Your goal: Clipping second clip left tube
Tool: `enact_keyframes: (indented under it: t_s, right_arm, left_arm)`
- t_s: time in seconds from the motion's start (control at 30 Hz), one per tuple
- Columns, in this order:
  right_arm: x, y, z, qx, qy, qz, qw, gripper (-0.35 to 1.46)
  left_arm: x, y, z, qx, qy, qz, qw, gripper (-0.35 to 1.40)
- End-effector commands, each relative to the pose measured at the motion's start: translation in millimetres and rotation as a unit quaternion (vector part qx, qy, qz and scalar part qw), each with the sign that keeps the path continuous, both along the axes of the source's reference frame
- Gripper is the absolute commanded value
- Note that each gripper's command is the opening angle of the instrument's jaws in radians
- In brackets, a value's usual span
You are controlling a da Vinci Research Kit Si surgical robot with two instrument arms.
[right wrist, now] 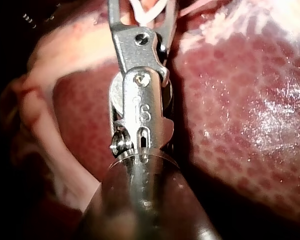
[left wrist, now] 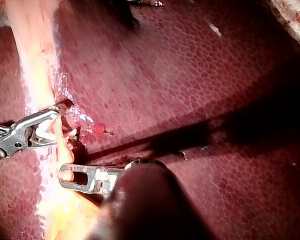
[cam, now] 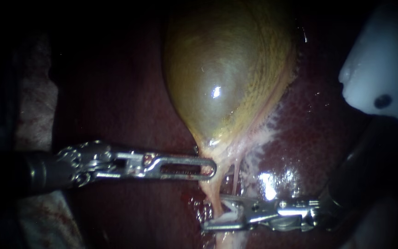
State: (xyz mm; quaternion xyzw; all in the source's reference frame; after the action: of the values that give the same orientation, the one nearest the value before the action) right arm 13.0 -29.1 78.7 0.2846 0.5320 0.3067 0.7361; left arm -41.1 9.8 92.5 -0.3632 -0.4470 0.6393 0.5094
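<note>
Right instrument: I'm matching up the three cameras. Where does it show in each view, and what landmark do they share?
Endoscope view: the right instrument enters from the lower right, jaws around the left tube below the gallbladder.
Left wrist view: the instrument comes in beside the left instrument, at that tube.
Right wrist view: its own instrument, running ahead from the camera.
Shared landmark: the white clip held between its jaws.

We're looking at an olive-yellow gallbladder lying on dark red liver, stained pale cloth off left, and a white plastic piece upper right
</note>
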Motion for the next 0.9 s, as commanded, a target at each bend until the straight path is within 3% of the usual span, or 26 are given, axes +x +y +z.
enact_keyframes:
  t_s: [0.03, 0.57, 0.7, 0.9]
  right_arm:
    - [0.1, 0.0, 0.1, 0.001, 0.0, 0.001, 1.0, 0.54]
    - [0.0, -0.4, 1.1, 0.015, 0.0, 0.003, 0.9999, 0.38]
    - [-0.3, -0.6, 1.3, 0.023, 0.0, 0.004, 0.9997, 0.16]
    - [-1.4, -0.5, 1.5, 0.024, 0.011, -0.013, 0.9996, -0.33]
  left_arm:
    - [0.0, 0.0, 0.0, 0.0, 0.0, 0.0, 1.0, -0.35]
    - [0.0, 0.0, 0.0, 0.0, 0.0, 0.0, 1.0, -0.35]
    - [0.0, 0.0, 0.0, 0.0, 0.0, 0.0, 1.0, -0.35]
    - [0.0, 0.0, 0.0, 0.0, 0.0, 0.0, 1.0, -0.35]
